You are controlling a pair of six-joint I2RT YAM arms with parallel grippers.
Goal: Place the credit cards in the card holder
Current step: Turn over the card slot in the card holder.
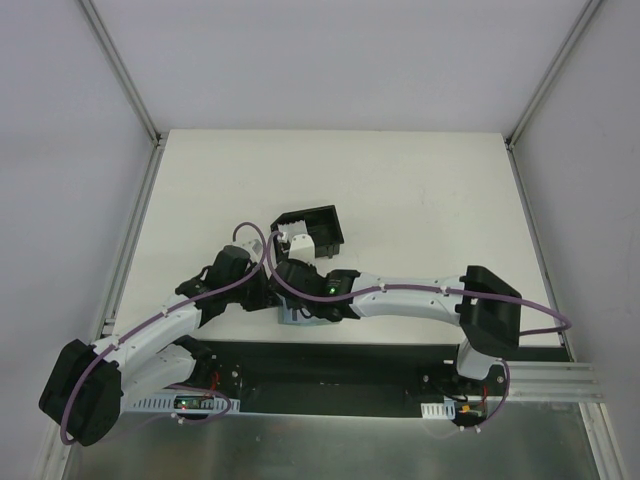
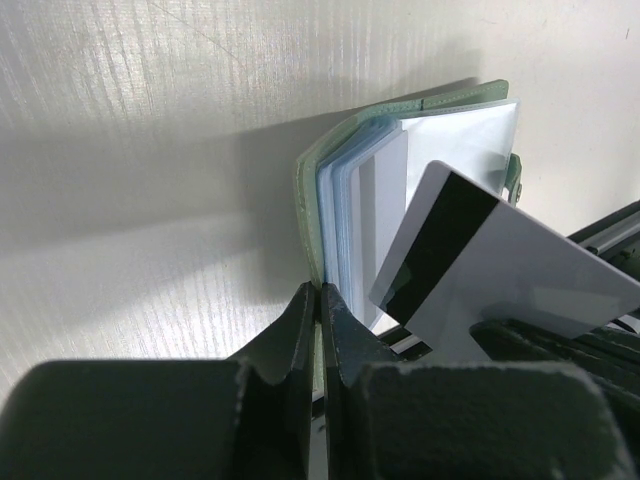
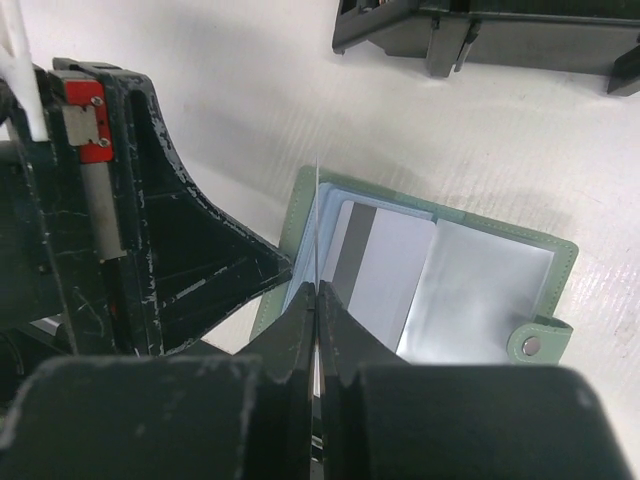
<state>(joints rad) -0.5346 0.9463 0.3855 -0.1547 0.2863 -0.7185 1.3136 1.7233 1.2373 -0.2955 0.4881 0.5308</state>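
Observation:
The black box stands open-topped on the table beyond both grippers; its near wall shows in the right wrist view [image 3: 480, 30]. My right gripper [image 3: 317, 290] is shut on the whitish-grey credit card, seen edge-on [image 3: 316, 225]. In the left wrist view that card [image 2: 520, 275] shows its dark stripe, lifted above the case. My left gripper [image 2: 321, 292] is shut on the left cover of the open grey-green case [image 2: 312, 200]. Another striped card [image 3: 375, 270] sits in a clear sleeve of the case. I see no light blue card.
The grey-green case [image 3: 545, 250] lies open on the white table near its front edge, snap tab [image 3: 535, 345] at the right. My left gripper's fingers [image 3: 150, 250] stand close beside the right gripper. Grey walls enclose the table on three sides.

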